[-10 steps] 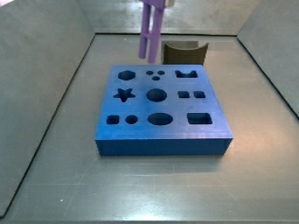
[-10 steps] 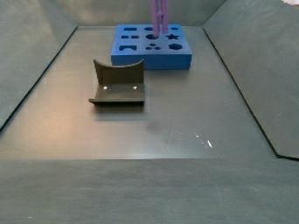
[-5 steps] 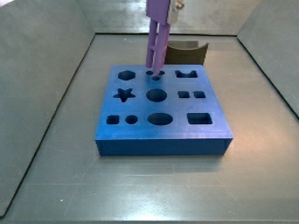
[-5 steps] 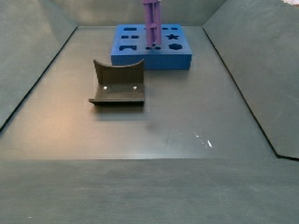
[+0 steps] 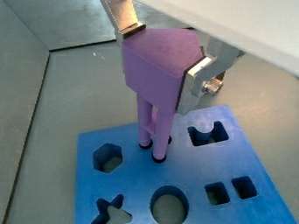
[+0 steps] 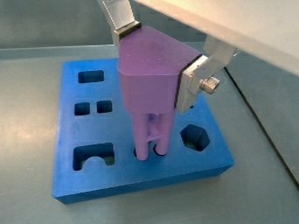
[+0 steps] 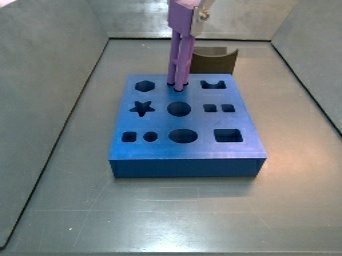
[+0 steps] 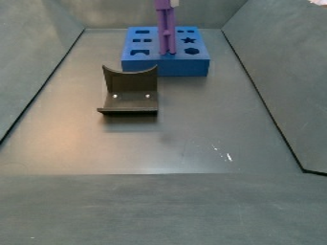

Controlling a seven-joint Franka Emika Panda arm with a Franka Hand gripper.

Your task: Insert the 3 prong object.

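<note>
The 3 prong object [image 7: 179, 48] is a tall lilac piece held upright over the blue block [image 7: 187, 156]. My gripper [image 7: 187, 8] is shut on its thick top end, above the block's far middle. In both wrist views the silver fingers [image 5: 198, 79] [image 6: 191, 80] clamp the lilac body [image 5: 158, 70] [image 6: 149, 83]. The prong tips meet the blue block [image 5: 131, 177] [image 6: 140, 179] at its small round holes and seem to be just inside them. In a side view the piece [image 8: 165, 24] stands on the block [image 8: 179, 65] at the far end.
A brown curved block [image 8: 128, 91] [image 7: 214, 60] lies on the grey floor apart from the blue block. The block's other shaped holes, such as the star [image 7: 140, 107] and the oval [image 7: 185, 135], are open. Grey walls [image 7: 80, 90] slope up around the floor.
My gripper has come down with the lilac piece. Its prong tips, which hung above the block a second ago, now reach the small round holes.
</note>
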